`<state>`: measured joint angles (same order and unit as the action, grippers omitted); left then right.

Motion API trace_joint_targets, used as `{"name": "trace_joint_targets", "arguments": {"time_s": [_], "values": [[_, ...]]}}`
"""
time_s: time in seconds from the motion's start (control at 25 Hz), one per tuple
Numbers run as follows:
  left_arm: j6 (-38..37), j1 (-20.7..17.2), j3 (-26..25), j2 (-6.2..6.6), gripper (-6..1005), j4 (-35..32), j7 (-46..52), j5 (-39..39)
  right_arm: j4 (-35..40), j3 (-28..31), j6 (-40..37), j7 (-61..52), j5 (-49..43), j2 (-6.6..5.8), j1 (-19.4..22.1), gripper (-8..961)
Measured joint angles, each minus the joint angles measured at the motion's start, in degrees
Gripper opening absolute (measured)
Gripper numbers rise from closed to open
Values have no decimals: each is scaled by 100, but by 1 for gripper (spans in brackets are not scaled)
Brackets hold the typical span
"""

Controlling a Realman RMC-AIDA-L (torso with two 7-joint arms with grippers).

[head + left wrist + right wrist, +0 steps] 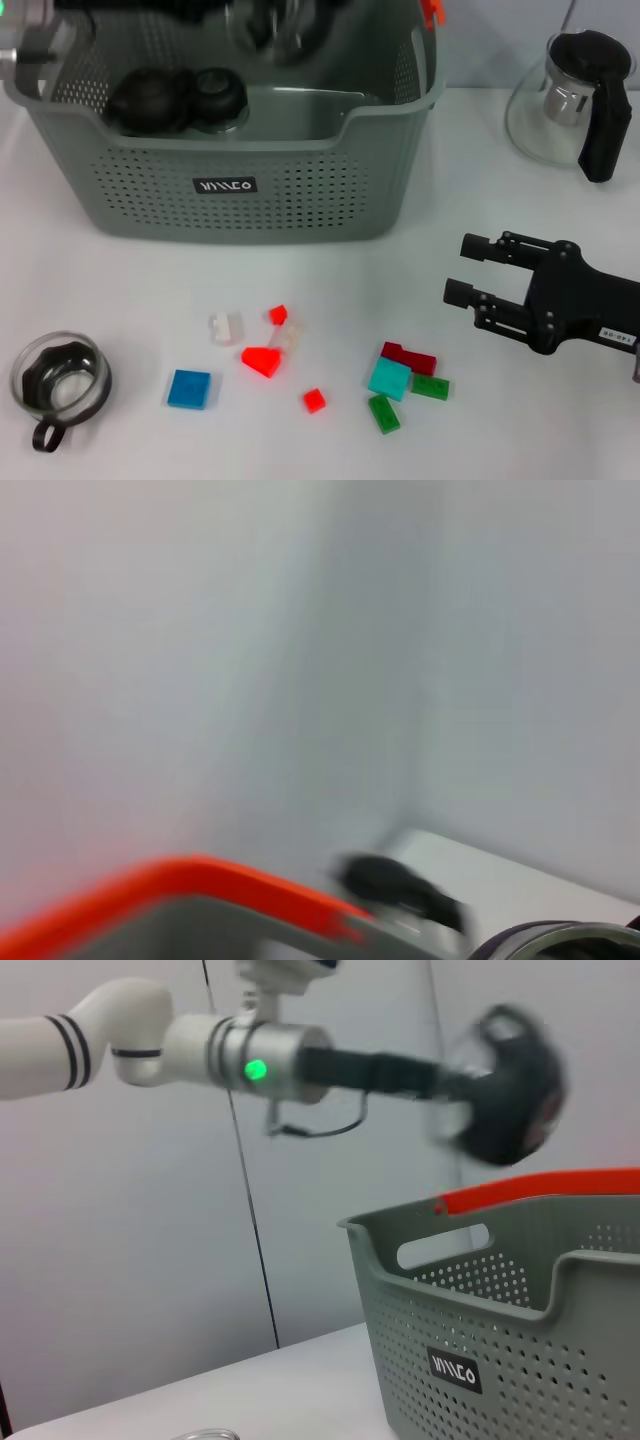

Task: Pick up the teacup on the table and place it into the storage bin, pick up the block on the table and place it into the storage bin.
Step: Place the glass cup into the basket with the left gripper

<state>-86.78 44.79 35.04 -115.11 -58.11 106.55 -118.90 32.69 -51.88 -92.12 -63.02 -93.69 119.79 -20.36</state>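
The storage bin (250,190) stands at the back of the white worktop (120,290); its small black label (224,185) carries pale lettering I can't read. Two dark teacups (150,98) sit inside. The left gripper (500,1090) hangs above it, jaws closed on a dark object. A glass teacup (60,378) and blocks (262,360) lie in front. The right gripper (462,270) hovers nearby, jaws apart.

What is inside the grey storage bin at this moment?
Inside the storage bin, two dark round pieces, seemingly teaware, sit against its left wall. The left claw, blurred, holds a dark object above it. The near wall hides part of the floor.
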Motion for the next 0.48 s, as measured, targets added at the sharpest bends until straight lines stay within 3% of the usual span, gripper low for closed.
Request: {"name": "trace_joint_targets", "arguments": {"time_s": [0.08, 0.28, 0.48], "values": [[517, 114, 144, 46, 44, 79, 178, -113, 0, 0, -4, 0, 0, -6, -4, 625], [1894, 293, 1092, 114, 45, 109, 817, -931, 0, 3, -15, 0, 1, -16, -51, 625], [3160, 502, 2020, -78, 45, 350, 1300, -2402, 0, 3, 2, 0, 1, -9, -97, 626]]}}
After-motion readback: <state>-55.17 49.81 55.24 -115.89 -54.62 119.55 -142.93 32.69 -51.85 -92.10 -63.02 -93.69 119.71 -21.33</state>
